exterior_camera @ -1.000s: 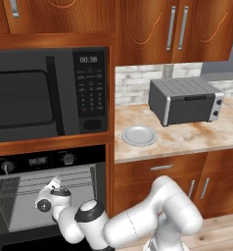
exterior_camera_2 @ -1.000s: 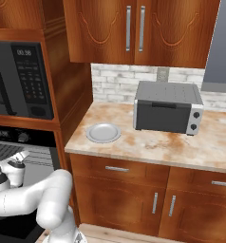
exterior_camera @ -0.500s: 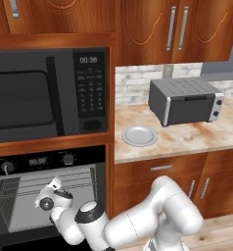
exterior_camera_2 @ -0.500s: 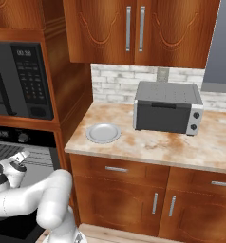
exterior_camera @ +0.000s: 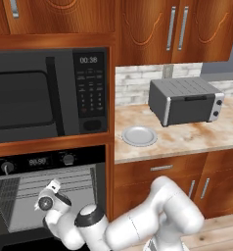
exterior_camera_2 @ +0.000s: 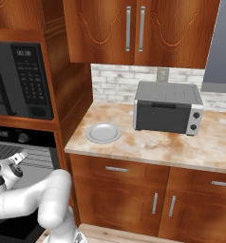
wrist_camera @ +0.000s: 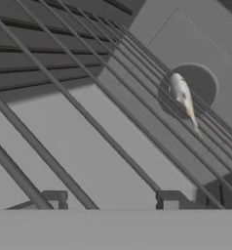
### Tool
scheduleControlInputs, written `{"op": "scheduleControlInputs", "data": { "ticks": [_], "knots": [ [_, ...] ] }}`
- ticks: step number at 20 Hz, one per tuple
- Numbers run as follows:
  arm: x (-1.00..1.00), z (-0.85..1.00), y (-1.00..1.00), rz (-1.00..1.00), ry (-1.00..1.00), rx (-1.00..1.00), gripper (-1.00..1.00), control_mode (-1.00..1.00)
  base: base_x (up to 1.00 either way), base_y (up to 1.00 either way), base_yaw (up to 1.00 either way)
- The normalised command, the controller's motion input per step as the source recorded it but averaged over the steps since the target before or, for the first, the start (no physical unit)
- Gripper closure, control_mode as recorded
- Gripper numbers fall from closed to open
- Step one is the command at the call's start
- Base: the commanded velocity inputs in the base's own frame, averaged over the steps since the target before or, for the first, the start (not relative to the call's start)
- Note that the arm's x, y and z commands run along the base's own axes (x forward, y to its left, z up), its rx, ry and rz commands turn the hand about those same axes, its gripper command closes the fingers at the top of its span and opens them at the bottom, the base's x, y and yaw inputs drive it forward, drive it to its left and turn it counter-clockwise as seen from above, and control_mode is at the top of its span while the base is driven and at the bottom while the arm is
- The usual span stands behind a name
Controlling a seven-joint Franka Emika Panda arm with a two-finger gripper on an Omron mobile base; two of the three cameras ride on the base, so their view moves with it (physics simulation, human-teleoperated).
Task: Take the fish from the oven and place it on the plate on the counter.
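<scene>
Two finger tips of the gripper (wrist_camera: 112,200) stand at the 6 o'clock edge of the hand view, set apart, with bare rack wires showing between them; nothing is clamped.

Fish (wrist_camera: 183,99): lies on the wire rack (wrist_camera: 113,122) inside the oven (exterior_camera: 84,159), at about 2 o'clock from the centre of the hand view. Well apart from the finger tips. Its long axis runs from about 11 o'clock to 5 o'clock, with the thin tail end toward 5 o'clock. A round dark patch on the oven wall sits right behind it. Little surface detail shows.

Left base view: the gripper (exterior_camera: 52,188) is reached into the oven cavity, below the knobs and display, toward 8 o'clock in the picture. Right base view: the gripper (exterior_camera_2: 19,157) sits at 8 o'clock, in front of the oven racks.

Plate (exterior_camera: 139,136): bare, flat on the counter (exterior_camera: 187,139), near the counter's front edge. The oven is at about 8 o'clock from it in the left base view.

Toaster oven (exterior_camera: 184,100): on the counter at 2 o'clock from the plate, near it but apart, against the brick backsplash.

Microwave (exterior_camera: 40,95): directly above the oven, door shut.
</scene>
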Motion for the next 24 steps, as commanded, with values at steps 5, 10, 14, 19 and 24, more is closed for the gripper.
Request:
{"op": "scheduleControlInputs", "data": {
  "ticks": [5, 10, 14, 19, 24],
  "knots": [
    [-0.68, -0.51, 0.0, 0.0, 0.0, 0.0, 1.0, -1.0, 0.0, 0.0, 0.0],
    [-0.89, -0.49, -0.02, 0.0, 0.02, 0.03, 1.0, -1.0, 0.0, 0.0, 0.0],
    [-0.94, -0.51, -0.03, 0.0, 0.11, 0.06, 1.0, -1.0, 0.0, 0.0, 0.0],
    [-0.93, -0.46, -0.04, 0.0, 0.24, 0.06, 1.0, -1.0, 0.0, 0.0, 0.0],
    [-0.94, -0.47, -0.02, 0.0, 0.31, 0.07, 1.0, -1.0, 0.0, 0.0, 0.0]
  ]
}}
